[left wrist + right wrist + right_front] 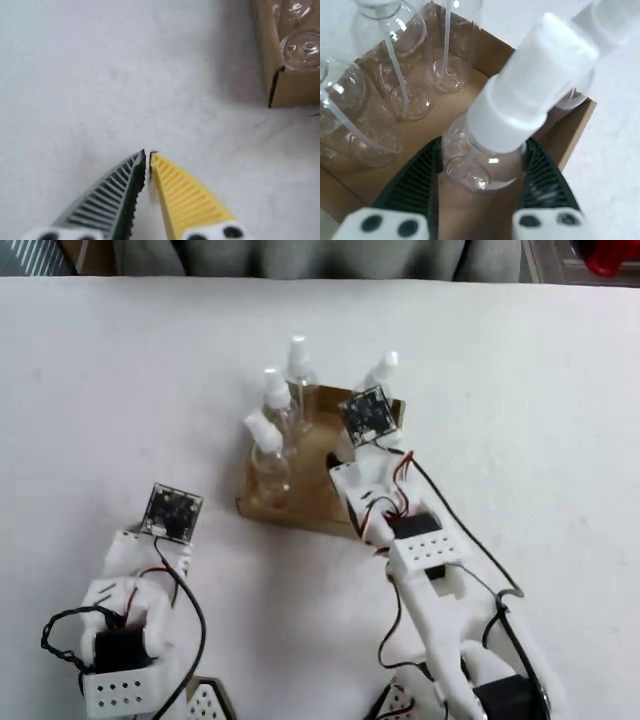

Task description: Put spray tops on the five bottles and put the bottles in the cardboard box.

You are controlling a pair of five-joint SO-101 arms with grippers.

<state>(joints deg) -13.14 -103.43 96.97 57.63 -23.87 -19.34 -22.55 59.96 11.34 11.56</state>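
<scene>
Bottle (470, 172), long axis approx upright w/ spray top (535, 85) up, sits in cardboard box (572, 132), clamped by right gripper (482, 150), arm stretched fwd; left gripper (148, 156) closed, empty, over table (100, 75).

Left claw (148, 157) tips together over white table (100, 75), cardboard box (295, 90) w/ bottles (302, 47) nearby.

Robotics lab bench; white table (90, 380), two printed arms (430, 570), loose wiring (60, 635)
</scene>
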